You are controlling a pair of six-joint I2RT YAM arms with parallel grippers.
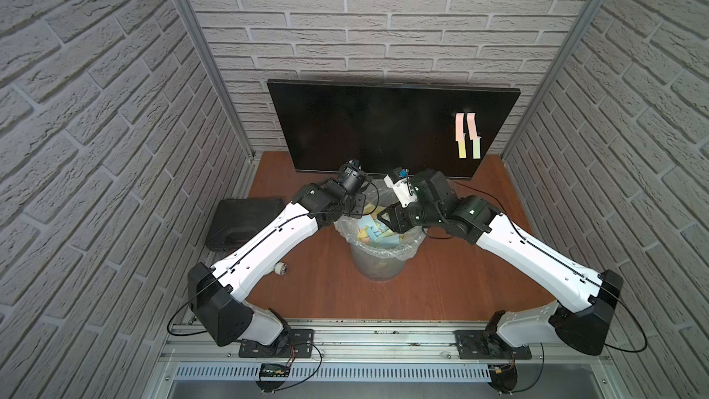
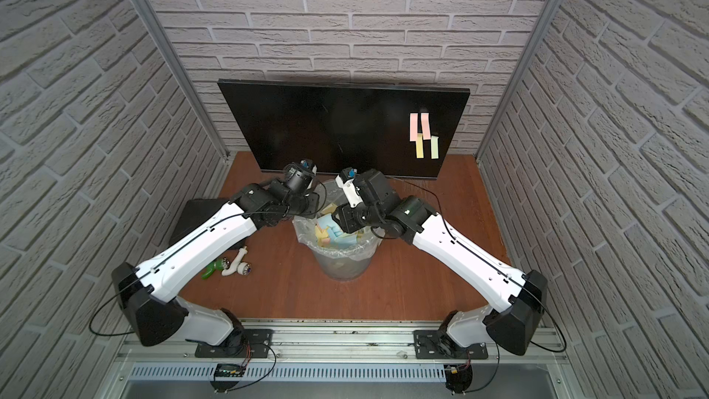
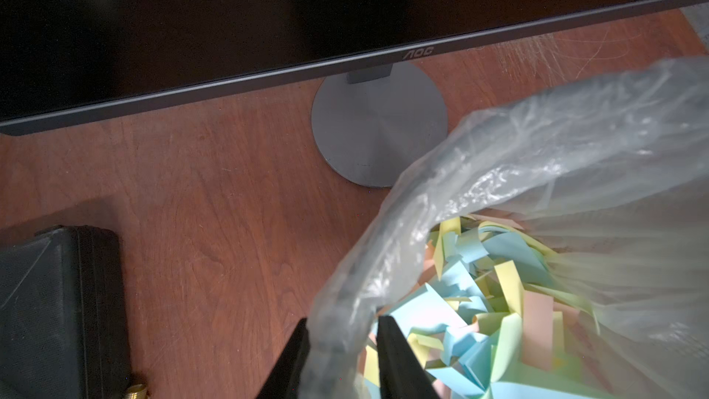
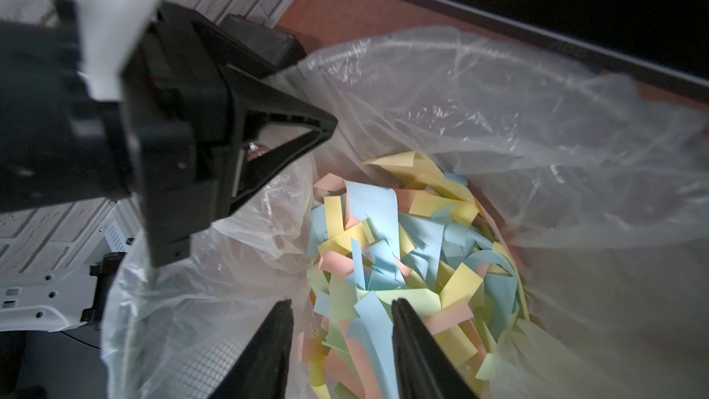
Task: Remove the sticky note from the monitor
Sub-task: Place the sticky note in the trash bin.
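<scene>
Four sticky notes (image 1: 468, 135) cling to the monitor (image 1: 364, 128) near its 3 o'clock edge, at about 1 o'clock from the bin (image 1: 378, 262). They look like feather-light, floppy paper, so I would pinch a loose lower edge and peel gently. The left fingers (image 3: 395, 358) are clamped on the bag (image 3: 498, 128) rim, and the right fingers (image 4: 418, 347) stand apart, empty, over the bin.

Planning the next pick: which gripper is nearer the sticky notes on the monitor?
Right. The right gripper hangs open over the bin, in front and left of the sticky notes; the left gripper clamps the bin liner farther left.
</scene>
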